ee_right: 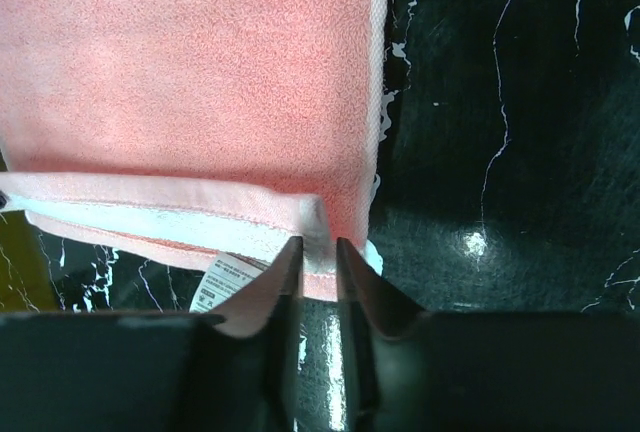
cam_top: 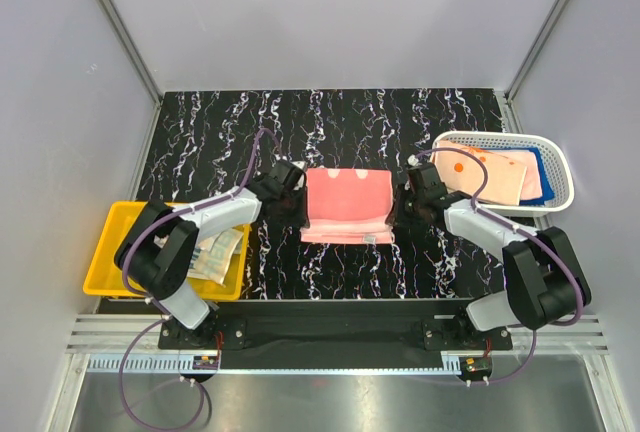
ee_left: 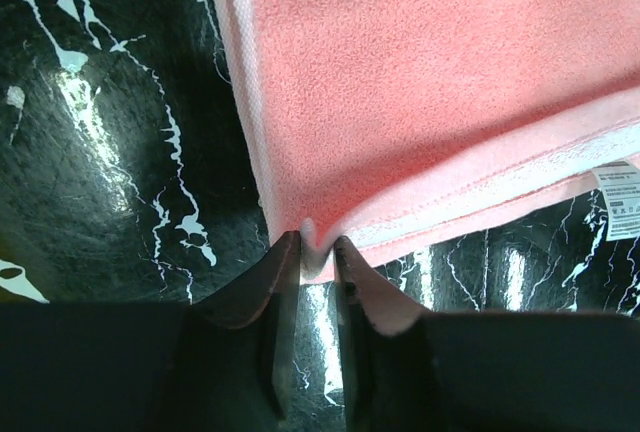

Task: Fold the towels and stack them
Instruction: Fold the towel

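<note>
A salmon-pink towel [cam_top: 347, 206] lies folded on the black marbled table between the two arms, its layered hems towards the arms. My left gripper [cam_top: 292, 188] is at its near left corner. In the left wrist view the jaws [ee_left: 318, 248] stand slightly apart with the towel [ee_left: 430, 82] corner bunched between the tips. My right gripper [cam_top: 408, 198] is at the near right corner. Its jaws [ee_right: 318, 248] also stand a little apart around the corner of the towel [ee_right: 190, 72]. Both corners rest low on the table.
A yellow bin [cam_top: 110, 252] at the left holds a beige towel [cam_top: 218, 252]. At the right, a white mesh basket [cam_top: 556, 155] holds pale pink [cam_top: 490, 174] and blue [cam_top: 546, 166] towels. A white care label [ee_right: 222, 284] hangs at the near hem.
</note>
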Available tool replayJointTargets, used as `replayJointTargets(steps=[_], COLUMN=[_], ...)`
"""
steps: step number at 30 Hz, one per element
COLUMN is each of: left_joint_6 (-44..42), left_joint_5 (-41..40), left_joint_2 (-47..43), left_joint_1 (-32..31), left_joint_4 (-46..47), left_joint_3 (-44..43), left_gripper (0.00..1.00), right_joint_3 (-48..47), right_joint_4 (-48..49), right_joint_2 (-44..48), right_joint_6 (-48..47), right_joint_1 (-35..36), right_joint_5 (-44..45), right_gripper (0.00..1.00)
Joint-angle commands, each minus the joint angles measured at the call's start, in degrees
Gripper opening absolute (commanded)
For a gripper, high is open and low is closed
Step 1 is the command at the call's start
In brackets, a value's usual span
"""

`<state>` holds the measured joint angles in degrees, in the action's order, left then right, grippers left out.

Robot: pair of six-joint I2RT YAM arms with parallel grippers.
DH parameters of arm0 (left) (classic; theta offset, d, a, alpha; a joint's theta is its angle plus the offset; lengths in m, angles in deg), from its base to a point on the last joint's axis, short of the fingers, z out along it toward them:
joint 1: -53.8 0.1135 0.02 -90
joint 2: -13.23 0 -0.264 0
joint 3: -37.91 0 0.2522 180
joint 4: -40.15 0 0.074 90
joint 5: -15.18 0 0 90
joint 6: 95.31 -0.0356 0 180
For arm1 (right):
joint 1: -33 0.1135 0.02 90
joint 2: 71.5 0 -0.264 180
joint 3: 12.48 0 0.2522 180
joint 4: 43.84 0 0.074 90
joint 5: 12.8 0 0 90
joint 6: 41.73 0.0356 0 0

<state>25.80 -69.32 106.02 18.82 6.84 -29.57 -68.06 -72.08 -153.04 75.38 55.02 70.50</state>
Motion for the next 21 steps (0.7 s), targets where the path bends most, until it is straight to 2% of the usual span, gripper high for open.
replayJointTargets(steps=[1, 5, 10, 12, 17, 18, 21], left_joint_6=[-0.18, 0.09, 0.44, 0.62, -0.17, -0.52, -0.61], left_joint_5=[-1.72, -3.21, -4.44, -5.14, -8.22, -8.57, -7.87], left_joint_2=[-0.33, -2.88, -6.74, -7.01, 0.53, 4.37, 8.18], left_joint_1=[-0.17, -0.17, -0.17, -0.09, 0.00, 0.00, 0.00], left_joint_4=[1.71, -0.31, -2.51, -2.68, -3.30, -3.91, -5.23], left_joint_3=[0.54, 0.19, -1.91, -3.32, -12.09, -13.68, -16.07], left_gripper=[0.26, 0.34, 0.38, 0.40, 0.40, 0.40, 0.34], right_joint_3=[0.16, -0.36, -1.33, -2.20, -7.83, -8.88, -9.86], right_joint_4=[0.69, -1.43, -2.49, -1.87, -0.55, 0.06, -0.29], right_joint_2=[2.43, 5.59, 7.80, 5.44, -2.91, -5.01, -7.14], right_joint_6=[0.31, 0.22, 0.57, 0.92, 0.39, 0.48, 0.83], right_joint_1=[-0.14, -0.05, -0.14, -0.14, -0.14, -0.14, -0.05], right_joint_5=[-0.51, -0.25, 2.74, 4.06, 5.12, 5.12, 3.72], right_gripper=[0.28, 0.36, 0.39, 0.40, 0.39, 0.38, 0.35])
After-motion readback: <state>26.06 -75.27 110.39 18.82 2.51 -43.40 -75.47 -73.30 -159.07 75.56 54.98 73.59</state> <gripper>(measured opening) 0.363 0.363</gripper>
